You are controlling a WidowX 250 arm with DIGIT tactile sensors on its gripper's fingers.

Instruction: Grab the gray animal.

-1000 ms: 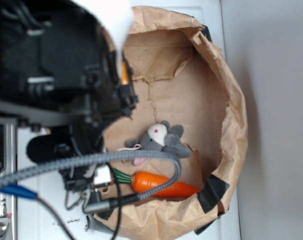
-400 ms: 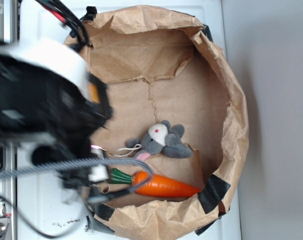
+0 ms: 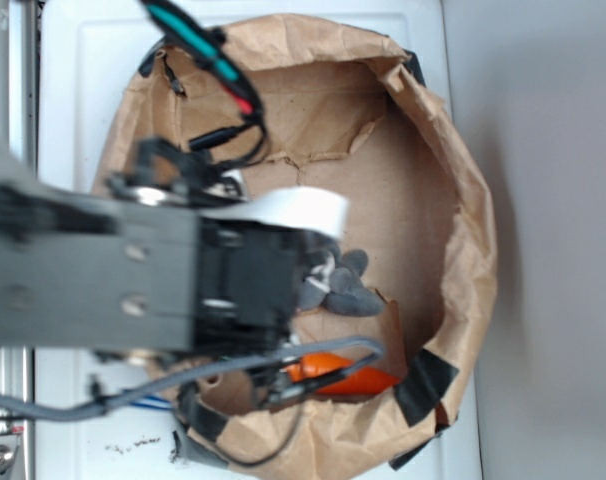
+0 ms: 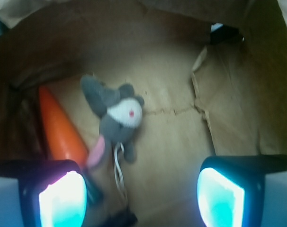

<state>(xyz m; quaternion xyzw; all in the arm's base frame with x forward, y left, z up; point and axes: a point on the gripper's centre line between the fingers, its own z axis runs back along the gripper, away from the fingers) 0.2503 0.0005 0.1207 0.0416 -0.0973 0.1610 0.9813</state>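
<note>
Hovering over paper bag (image 3: 463, 220), gripper (image 4: 141, 189) spread wide, empty, above gray animal (image 4: 116, 116).

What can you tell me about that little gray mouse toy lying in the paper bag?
The gray mouse is a small plush toy that looks soft and fuzzy. It has a white face with a red nose, gray ears, a pink patch and a thin white string tail. It lies flat on the brown paper bag floor, close beside an orange carrot; whether they touch is unclear. The open gripper hangs above without touching it. From the exterior view the arm hides most of it.
</note>
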